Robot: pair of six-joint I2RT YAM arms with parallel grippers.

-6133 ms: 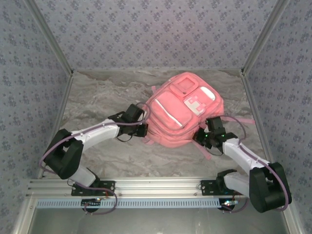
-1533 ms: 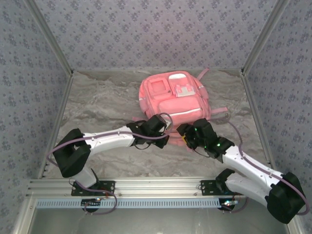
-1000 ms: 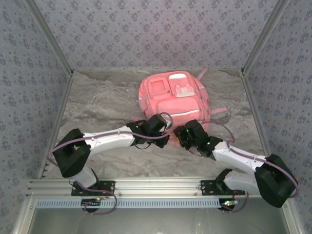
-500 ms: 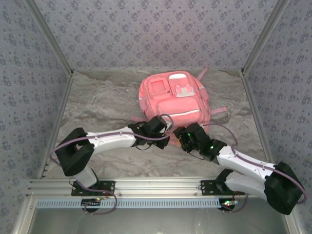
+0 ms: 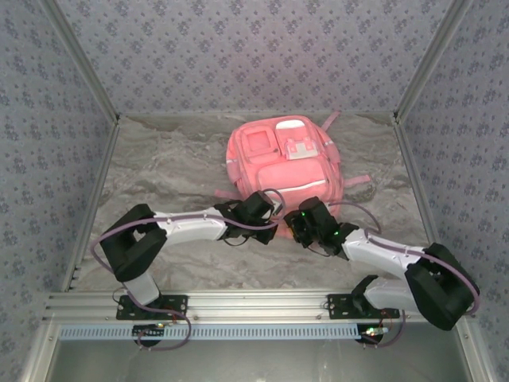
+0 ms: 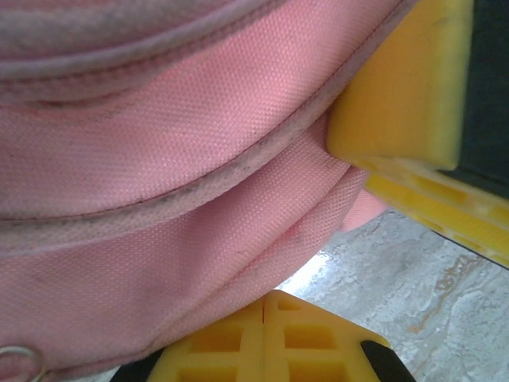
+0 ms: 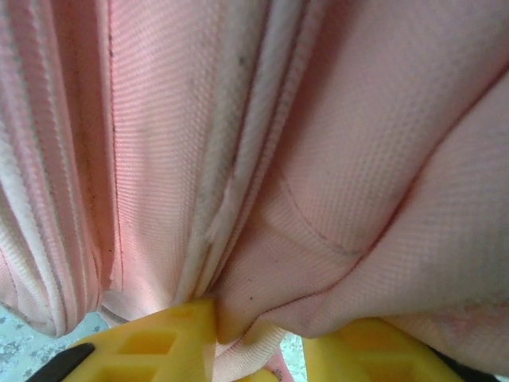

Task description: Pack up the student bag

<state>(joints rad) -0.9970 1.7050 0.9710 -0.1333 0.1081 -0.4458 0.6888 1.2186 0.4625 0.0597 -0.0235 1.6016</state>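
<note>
At the near edge of the bag [image 5: 286,159], the left claw [image 5: 269,216] and the right claw [image 5: 300,225] are set close beside each other. In the left wrist view, the left claw [image 6: 306,223] is closed beside a piped seam of pink fabric [image 6: 159,159]. In the right wrist view, a fold of the fabric [image 7: 358,159] is bunched between the fingers of the right claw [image 7: 258,338], which is closing on it. The step in hand is judged to be a right-claw hold on the near edge, for shifting or opening. Once closed, the right claw should be moved evenly, so that the fold is not pulled free. A thin pinch is likely to slip, so slow travel is advised. Farther off, the bag lies flat, pockets upward, on the marbled table [image 5: 159,167], toward its far side.
</note>
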